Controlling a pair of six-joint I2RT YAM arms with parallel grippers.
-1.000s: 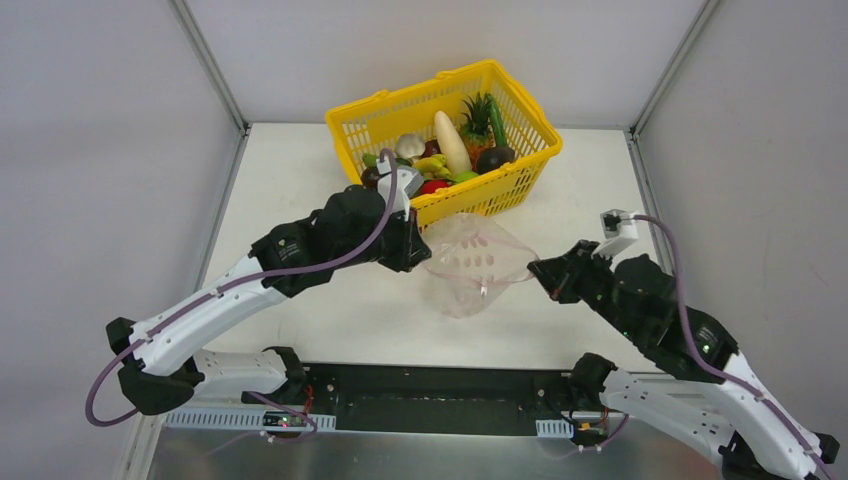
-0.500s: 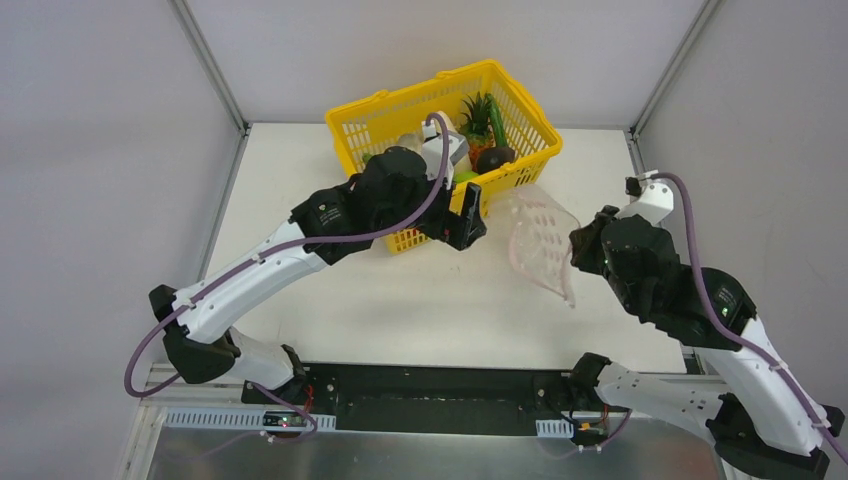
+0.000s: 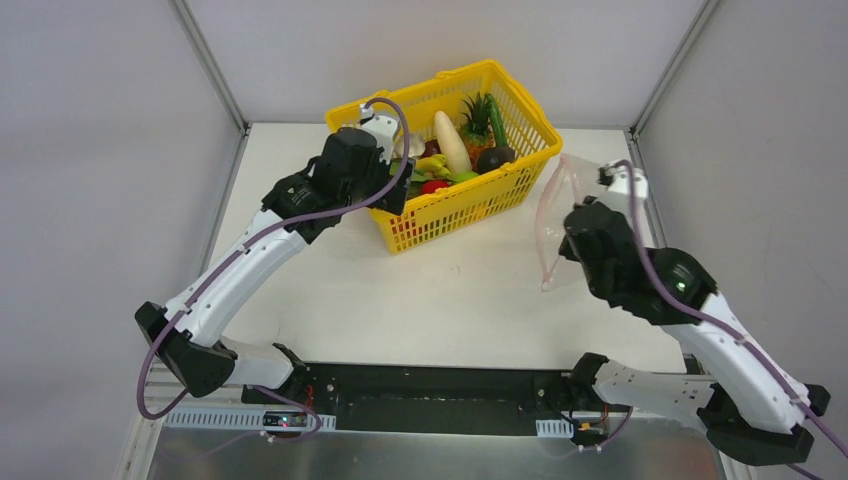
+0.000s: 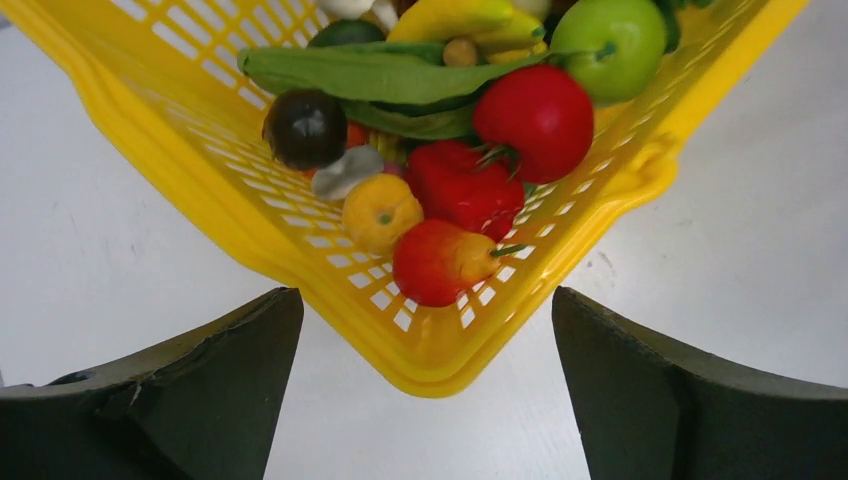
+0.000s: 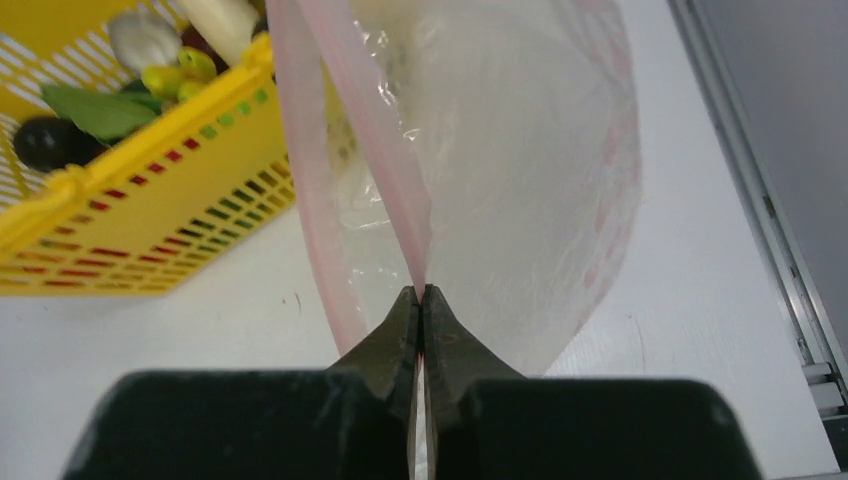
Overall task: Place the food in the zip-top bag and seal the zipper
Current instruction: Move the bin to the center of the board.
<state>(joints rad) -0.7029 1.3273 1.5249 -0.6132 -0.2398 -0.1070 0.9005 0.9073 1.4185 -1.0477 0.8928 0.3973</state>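
1. left tool (image 4: 425, 305) stands wide, holding nothing, at a corner of the yellow basket (image 4: 440, 372), where the food (image 4: 455, 190) lies.
2. right tool (image 5: 421, 296) is pinched on the zip-top bag (image 5: 530, 180) at its zipper (image 5: 372, 150), bag held up right of the basket, over the worktop (image 5: 150, 330).

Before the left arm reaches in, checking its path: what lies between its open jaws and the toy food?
In the left wrist view, only the yellow basket's corner wall separates the left gripper from the toy food.
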